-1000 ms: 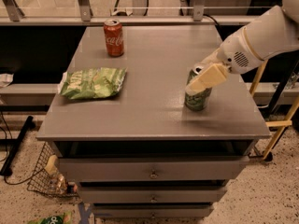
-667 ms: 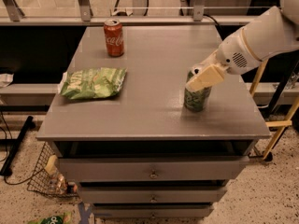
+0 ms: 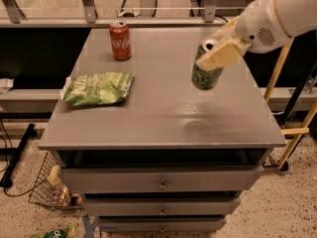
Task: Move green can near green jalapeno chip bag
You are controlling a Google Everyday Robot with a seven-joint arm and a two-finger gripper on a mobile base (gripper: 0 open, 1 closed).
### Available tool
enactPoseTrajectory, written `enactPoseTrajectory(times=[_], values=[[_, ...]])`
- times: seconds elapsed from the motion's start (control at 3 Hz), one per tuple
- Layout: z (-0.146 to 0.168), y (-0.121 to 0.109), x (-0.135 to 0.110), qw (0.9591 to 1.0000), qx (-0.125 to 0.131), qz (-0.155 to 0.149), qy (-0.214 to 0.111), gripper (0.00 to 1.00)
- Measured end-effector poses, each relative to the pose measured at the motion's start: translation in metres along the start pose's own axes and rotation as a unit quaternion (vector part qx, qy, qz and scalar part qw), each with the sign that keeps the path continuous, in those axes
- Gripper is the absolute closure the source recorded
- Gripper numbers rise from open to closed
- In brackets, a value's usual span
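The green can (image 3: 206,76), mottled green with a silver top, hangs tilted a little above the right side of the grey table (image 3: 163,118), with its shadow on the surface below. My gripper (image 3: 216,53) comes in from the upper right on a white arm and is shut on the can's upper part; a beige finger (image 3: 222,56) covers its top edge. The green jalapeno chip bag (image 3: 99,88) lies flat near the table's left edge, well to the left of the can.
A red cola can (image 3: 120,40) stands upright at the back left of the table. Drawers (image 3: 161,185) are below the top. A wire basket (image 3: 52,192) sits on the floor at the lower left, and a yellow wooden stand (image 3: 292,128) is at the right.
The green can stood on the table with my gripper around its top; now it is raised off the surface in the gripper.
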State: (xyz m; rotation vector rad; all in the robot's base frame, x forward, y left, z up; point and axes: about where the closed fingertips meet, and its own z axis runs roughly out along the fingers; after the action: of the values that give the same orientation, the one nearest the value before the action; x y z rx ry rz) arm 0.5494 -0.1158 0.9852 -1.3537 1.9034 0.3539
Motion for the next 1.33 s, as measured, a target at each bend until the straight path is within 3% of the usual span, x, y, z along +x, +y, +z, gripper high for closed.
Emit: enactPoseTrajectory(times=[0.33, 0.67, 1.0, 1.33], values=[[0.0, 0.0, -0.002, 1.0, 0.0, -0.006, -0.001, 1.0], [0.023, 0.017, -0.006, 0.9986, -0.049, -0.018, 0.006, 1.0], [0.068, 0.084, -0.047, 0.982, -0.158, -0.103, 0.007, 1.0], [0.087, 0.122, -0.068, 0.9674, -0.204, -0.15, 0.008, 1.0]])
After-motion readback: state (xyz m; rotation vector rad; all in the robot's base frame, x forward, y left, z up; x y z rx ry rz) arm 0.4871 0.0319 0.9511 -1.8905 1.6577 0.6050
